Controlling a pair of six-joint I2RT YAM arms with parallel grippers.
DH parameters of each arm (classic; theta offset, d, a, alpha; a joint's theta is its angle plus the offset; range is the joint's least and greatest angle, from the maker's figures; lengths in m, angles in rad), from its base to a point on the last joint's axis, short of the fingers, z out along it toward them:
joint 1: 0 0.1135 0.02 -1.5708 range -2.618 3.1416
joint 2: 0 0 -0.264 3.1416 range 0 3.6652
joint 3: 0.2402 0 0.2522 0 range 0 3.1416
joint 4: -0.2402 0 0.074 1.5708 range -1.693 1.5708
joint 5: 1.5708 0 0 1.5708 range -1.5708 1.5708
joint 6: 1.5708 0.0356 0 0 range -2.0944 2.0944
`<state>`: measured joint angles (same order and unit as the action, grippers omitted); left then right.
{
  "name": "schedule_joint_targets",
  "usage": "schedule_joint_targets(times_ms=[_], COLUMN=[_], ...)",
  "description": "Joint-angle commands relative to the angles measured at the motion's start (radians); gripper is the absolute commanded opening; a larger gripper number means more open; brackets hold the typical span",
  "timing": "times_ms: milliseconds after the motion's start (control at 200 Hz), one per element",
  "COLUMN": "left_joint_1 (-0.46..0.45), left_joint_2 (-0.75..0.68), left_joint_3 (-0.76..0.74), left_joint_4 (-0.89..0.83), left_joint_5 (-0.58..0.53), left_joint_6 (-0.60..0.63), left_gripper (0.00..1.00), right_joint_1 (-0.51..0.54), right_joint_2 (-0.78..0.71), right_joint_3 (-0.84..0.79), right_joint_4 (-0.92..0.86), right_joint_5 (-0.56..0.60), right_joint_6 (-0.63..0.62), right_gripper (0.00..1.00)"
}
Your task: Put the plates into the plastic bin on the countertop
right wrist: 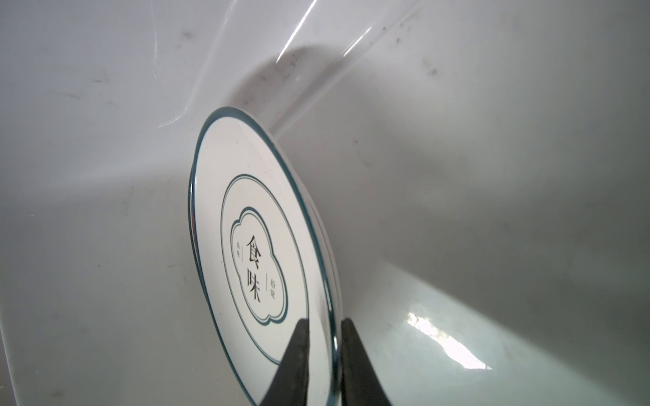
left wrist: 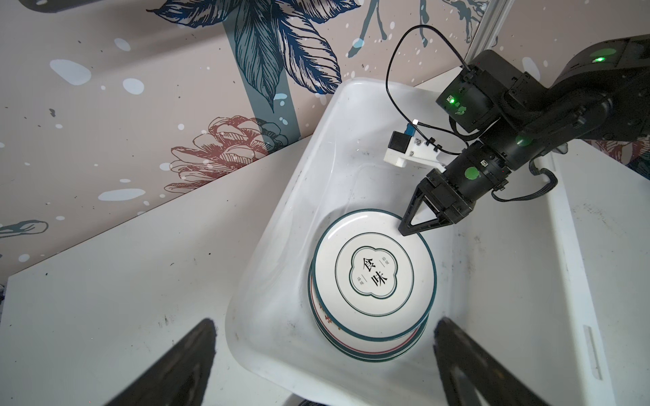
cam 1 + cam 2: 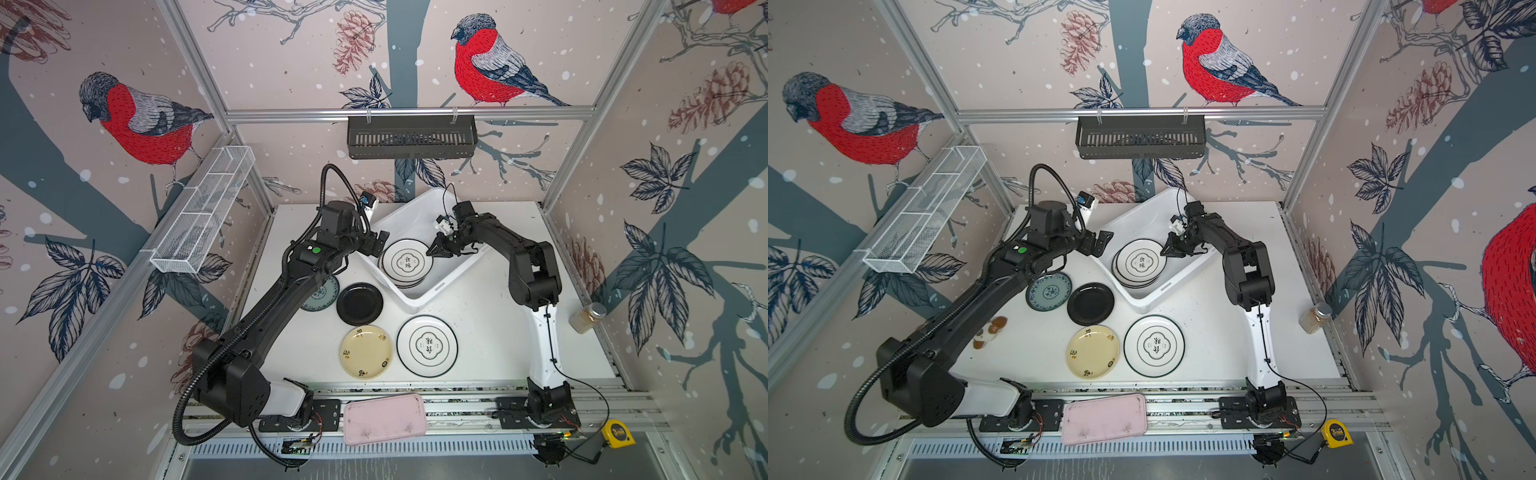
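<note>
Closest to your right wrist lens, the right gripper point(image 1: 323, 321) has its two black fingers point(image 1: 295, 351) set narrowly apart astride the edge of a round white plate with a dark green rim line and a black-character emblem point(image 1: 253, 246). You cannot tell whether they pinch it or only bracket it. That plate lies face up on top of a short stack inside the large white rectangular plastic bin point(image 3: 411, 216), which sits askew at the back of the matte white countertop point(image 3: 478, 332). In the left wrist view a thin red line shows on the edge of a lower plate point(image 2: 351, 342). Your left gripper point(image 3: 377, 244) hangs wide open and empty at the bin's left-hand rim in both top views. In front of the bin you have four plates lying flat on the countertop: a teal patterned plate point(image 3: 1049, 291), a glossy black plate point(image 3: 360, 304), a pale yellow plate point(image 3: 366, 352) and a second white emblem plate point(image 3: 427, 346).
</note>
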<state>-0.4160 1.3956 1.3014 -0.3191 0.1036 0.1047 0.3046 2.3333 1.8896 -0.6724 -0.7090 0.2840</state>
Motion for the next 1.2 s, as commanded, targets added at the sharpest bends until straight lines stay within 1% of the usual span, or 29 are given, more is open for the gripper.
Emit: schedule_joint_targets(times_ms=[0,505,1051,1196], left_joint_1=[0.002,0.002,0.002,0.002], left_joint_2=[-0.002,-0.001,-0.001,-0.001], left_joint_3=[-0.002,-0.004,-0.014,-0.014], left_joint_4=[0.026,0.027,0.025,0.023], left_joint_5=[0.001,0.002,0.009,0.008], left_joint_6=[-0.010,-0.008,-0.007,-0.005], left_gripper=[0.96,0.96,0.96,0.96], right_joint_1=[0.003,0.008,0.063,0.071], right_joint_2=[0.004,0.003,0.014,0.020], right_joint_3=[0.005,0.005,0.077,0.088], right_joint_4=[0.007,0.003,-0.072,-0.080], right_joint_5=[-0.021,0.005,0.147,0.160], right_joint_6=[-0.009,-0.008,-0.033,-0.035], right_gripper=[0.20,0.28,0.33,0.33])
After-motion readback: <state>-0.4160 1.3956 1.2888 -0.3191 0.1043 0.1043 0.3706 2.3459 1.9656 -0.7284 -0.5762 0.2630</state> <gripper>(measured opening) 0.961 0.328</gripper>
